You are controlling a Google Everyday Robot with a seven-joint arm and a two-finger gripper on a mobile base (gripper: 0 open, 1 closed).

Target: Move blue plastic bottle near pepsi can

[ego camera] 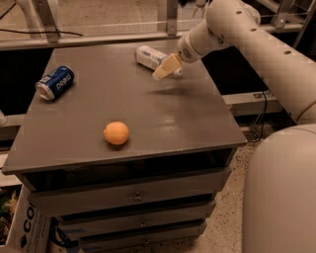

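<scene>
The blue plastic bottle [149,57], clear with a white-and-pale-blue label, lies on its side at the back right of the grey tabletop [163,118]. The pepsi can [55,82], dark blue with white lettering, lies on its side near the table's left edge, far from the bottle. My gripper [165,67], with tan fingers, hangs just above the table at the bottle's right end, overlapping it in the camera view. The white arm reaches in from the upper right.
An orange [116,133] sits on the front middle of the table. Drawers [133,197] run below the tabletop. A metal rail and posts [171,15] stand behind the table. A cardboard box [29,227] is on the floor at lower left.
</scene>
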